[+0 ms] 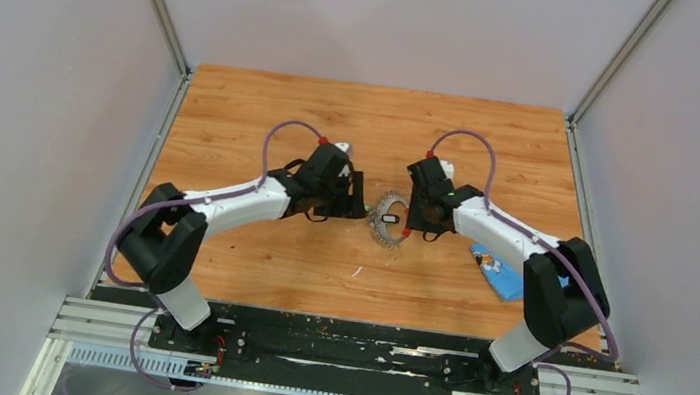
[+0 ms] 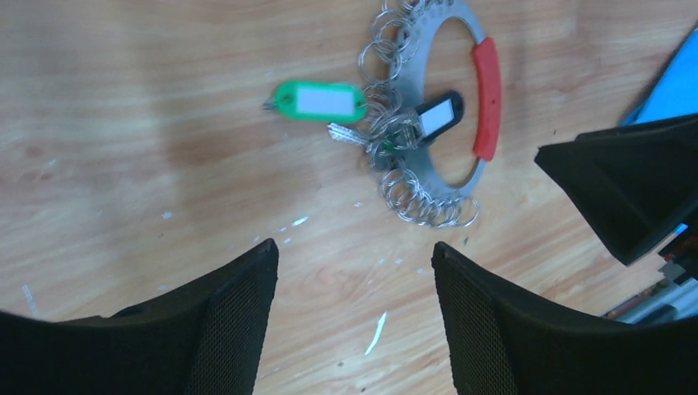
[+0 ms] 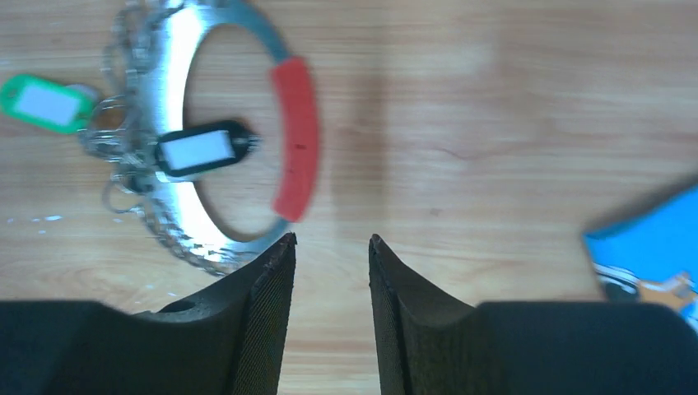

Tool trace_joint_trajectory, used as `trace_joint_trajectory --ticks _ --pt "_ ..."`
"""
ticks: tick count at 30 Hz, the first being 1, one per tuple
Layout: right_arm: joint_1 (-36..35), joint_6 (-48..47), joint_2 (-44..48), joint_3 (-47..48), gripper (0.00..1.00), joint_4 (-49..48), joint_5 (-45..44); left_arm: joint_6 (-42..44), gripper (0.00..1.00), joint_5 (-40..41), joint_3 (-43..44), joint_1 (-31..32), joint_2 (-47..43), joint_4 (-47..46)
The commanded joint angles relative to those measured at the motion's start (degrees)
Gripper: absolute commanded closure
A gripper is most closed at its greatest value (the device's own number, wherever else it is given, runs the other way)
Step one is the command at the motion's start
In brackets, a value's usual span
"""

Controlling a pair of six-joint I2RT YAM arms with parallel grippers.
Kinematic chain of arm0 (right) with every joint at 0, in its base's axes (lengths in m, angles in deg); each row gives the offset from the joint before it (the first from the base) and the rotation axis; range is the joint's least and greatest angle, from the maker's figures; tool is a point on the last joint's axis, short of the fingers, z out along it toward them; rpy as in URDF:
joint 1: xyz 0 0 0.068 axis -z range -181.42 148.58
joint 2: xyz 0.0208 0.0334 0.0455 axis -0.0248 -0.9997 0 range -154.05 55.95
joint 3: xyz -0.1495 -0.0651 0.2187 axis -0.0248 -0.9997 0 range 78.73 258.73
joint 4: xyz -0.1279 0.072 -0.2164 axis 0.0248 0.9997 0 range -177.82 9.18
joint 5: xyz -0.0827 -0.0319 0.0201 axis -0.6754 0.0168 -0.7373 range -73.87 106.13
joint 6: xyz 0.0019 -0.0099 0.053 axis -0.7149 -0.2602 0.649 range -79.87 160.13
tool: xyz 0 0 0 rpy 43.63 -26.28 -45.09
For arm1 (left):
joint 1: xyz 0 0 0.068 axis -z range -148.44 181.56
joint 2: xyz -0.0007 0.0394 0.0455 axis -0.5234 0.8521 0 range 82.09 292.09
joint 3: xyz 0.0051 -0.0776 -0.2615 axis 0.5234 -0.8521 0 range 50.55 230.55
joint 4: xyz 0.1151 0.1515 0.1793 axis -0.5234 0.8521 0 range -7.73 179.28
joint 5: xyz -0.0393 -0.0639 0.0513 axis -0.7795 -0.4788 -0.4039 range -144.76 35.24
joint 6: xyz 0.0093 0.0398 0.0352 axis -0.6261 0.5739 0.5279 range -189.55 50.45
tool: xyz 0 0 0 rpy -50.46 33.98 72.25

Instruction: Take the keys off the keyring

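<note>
From above, a light wooden table carries the keyring, a large thin silver metal ring with a toothed rim. It lies flat between the two arms. The left gripper is just beside one side of it and the right gripper close against the other. At this size I cannot tell how either pair of jaws stands. A blue cloth lies well apart, near the right arm's elbow.

The left wrist camera shows the left gripper's jaws wide apart over bare wood, with nothing between them. The keyring lies beyond them, flat, its red sleeve on the far arc. Small wire loops crowd its rim. Of the keys, the green-headed key lies outside the ring, and the black-headed key lies across the rim.

In the right wrist view the right gripper's jaws stand a narrow gap apart, gripping nothing. One fingertip is right at the keyring's near arc, but whether they touch I cannot tell. The blue cloth lies off to one side.
</note>
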State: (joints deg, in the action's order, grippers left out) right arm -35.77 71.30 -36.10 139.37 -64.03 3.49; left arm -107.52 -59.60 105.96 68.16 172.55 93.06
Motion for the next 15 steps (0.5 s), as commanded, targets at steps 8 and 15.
trace_joint_trajectory --ticks 8,15 --pt "11.2 -0.6 13.1 -9.7 0.54 -0.8 7.7 -4.8 0.37 20.7 18.7 10.1 15.5 11.6" --pt "11.7 -1.3 13.5 -11.6 0.54 -2.7 10.5 -4.8 0.38 24.1 28.3 11.5 25.7 14.9"
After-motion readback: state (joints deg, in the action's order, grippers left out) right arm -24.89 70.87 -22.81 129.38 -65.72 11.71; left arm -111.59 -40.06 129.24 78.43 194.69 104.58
